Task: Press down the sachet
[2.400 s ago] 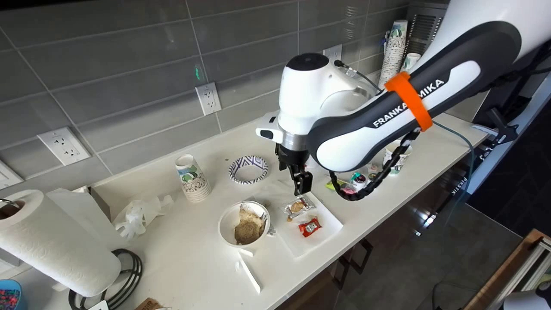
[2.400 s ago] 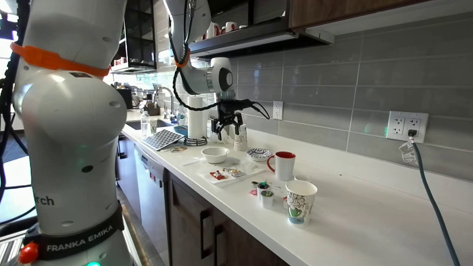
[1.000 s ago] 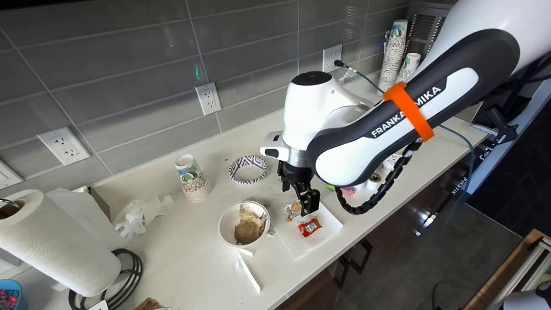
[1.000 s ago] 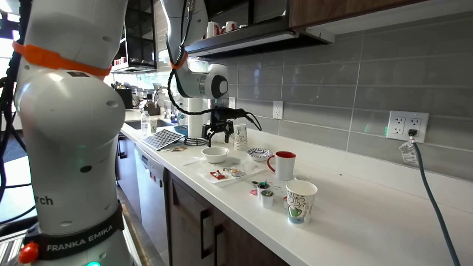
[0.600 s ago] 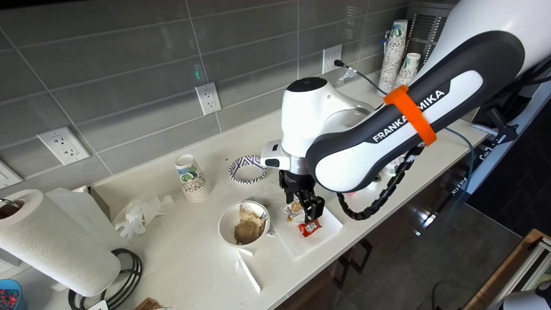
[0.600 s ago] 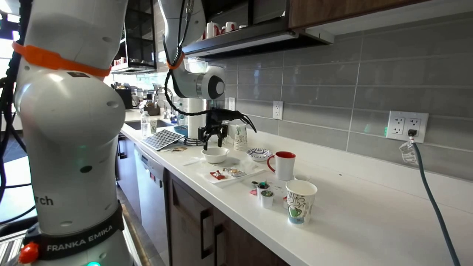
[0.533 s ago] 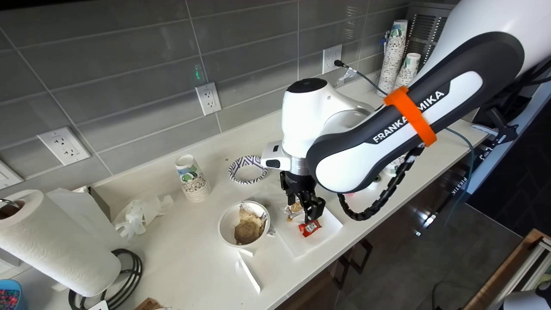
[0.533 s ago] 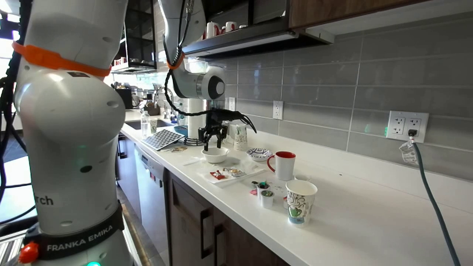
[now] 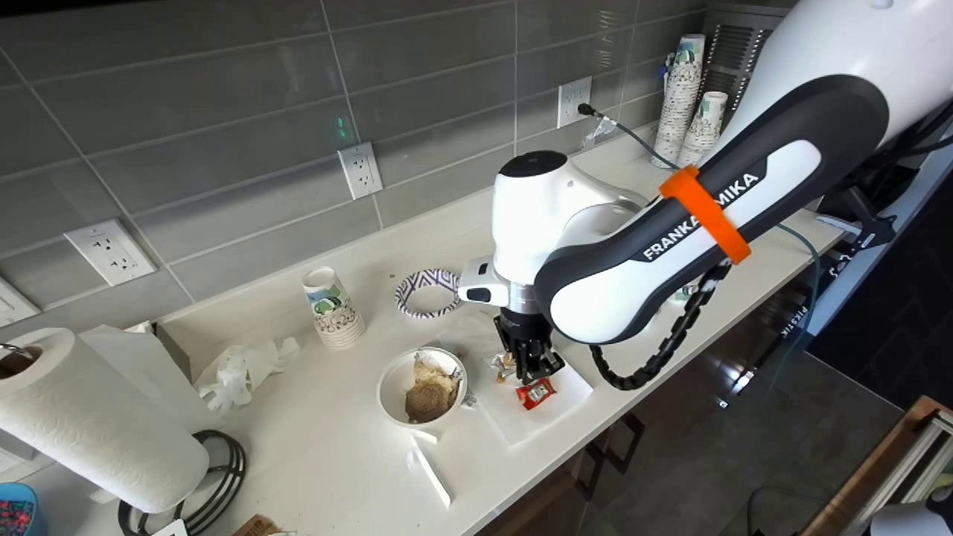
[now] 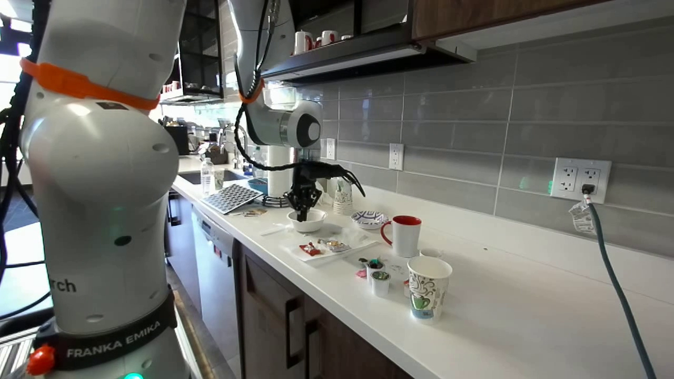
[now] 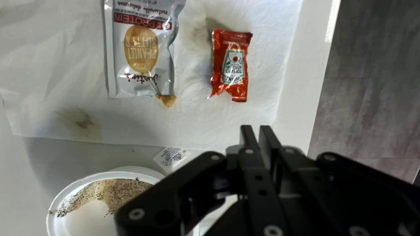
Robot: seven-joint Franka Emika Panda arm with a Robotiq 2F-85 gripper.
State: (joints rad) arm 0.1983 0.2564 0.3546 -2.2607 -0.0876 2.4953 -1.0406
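Two sachets lie flat on a white paper sheet (image 11: 197, 127): a red ketchup sachet (image 11: 233, 70) and a silver peanut butter sachet (image 11: 141, 49). Which one the task means cannot be told. A brown smear sits at the silver one's torn corner. In the wrist view my gripper (image 11: 256, 127) has its fingertips almost together, a narrow gap between them and nothing inside. In an exterior view my gripper (image 9: 537, 374) hangs above the sheet by the ketchup sachet (image 9: 536, 394), partly hiding the silver sachet (image 9: 502, 365). No contact with either sachet shows.
A white bowl (image 9: 384, 387) of brown powder stands beside the sheet, with a salt packet (image 11: 171, 159) between them. A patterned dish (image 10: 369, 220), a red-rimmed mug (image 10: 405, 239), small pods (image 10: 380, 284) and a paper cup (image 10: 428, 292) stand further along. The counter edge (image 11: 323, 75) runs close by.
My gripper has come down over the sheet, nearer the ketchup sachet. Its jaws have gone from wide apart to a narrow gap within the last half second. Both sachets lie where they were.
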